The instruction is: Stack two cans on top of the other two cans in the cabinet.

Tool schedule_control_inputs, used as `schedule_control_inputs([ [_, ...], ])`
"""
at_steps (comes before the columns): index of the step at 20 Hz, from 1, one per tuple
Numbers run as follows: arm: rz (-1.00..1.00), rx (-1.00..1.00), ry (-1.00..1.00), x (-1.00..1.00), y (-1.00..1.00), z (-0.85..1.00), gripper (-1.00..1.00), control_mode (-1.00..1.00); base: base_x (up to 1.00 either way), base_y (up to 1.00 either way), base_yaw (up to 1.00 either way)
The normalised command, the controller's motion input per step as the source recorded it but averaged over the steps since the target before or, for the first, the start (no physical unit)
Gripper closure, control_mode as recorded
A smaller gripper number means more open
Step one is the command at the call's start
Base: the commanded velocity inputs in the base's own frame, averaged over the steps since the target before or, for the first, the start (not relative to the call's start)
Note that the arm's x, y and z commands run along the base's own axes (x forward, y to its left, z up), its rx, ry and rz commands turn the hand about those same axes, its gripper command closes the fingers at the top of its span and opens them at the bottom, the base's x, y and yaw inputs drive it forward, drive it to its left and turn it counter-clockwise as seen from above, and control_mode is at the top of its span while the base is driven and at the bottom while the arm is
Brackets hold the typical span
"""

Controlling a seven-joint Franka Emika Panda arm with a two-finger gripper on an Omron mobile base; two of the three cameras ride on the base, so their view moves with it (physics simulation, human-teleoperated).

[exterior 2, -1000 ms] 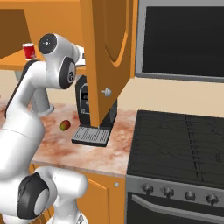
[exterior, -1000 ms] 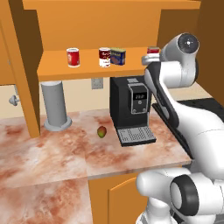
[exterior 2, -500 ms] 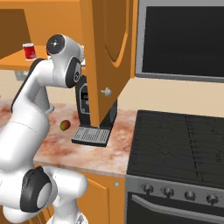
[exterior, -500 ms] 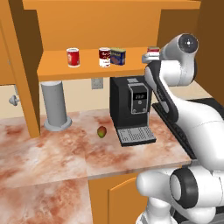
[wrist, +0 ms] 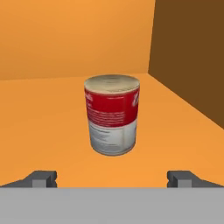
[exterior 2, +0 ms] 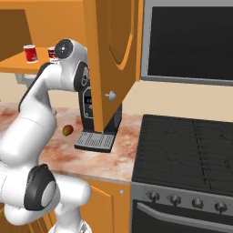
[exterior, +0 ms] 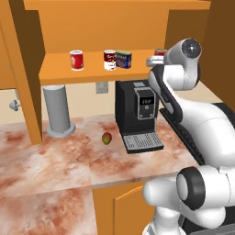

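Nearer now, open claw [wrist: 112, 178] faces red-and-grey can [wrist: 112, 114].

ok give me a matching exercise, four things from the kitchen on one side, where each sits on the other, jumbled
Things:
1. bright red can
2. blue can
3. red and grey can
4. small green-red fruit

Places:
A. counter, left of the coffee machine
B. shelf, just in front of the open gripper
C. shelf, farthest left
D. shelf, right beside the dark red and white can

Pairs: 1-C, 2-D, 3-B, 4-A
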Motion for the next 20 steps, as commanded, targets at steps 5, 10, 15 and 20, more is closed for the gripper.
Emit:
schedule_control_inputs([
  [5, 0.0, 0.0, 0.0, 0.33, -0.04, -0.1, -1.0, -1.0, 0.0, 0.0, 0.0],
  [10, 0.0, 0.0, 0.0, 0.28, -0.01, -0.05, -1.0, -1.0, 0.0, 0.0, 0.0],
  [15, 0.0, 0.0, 0.0, 0.26, -0.02, 0.0, -1.0, -1.0, 0.0, 0.0, 0.0],
  [20, 0.0, 0.0, 0.0, 0.23, -0.05, 0.0, -1.0, -1.0, 0.0, 0.0, 0.0],
])
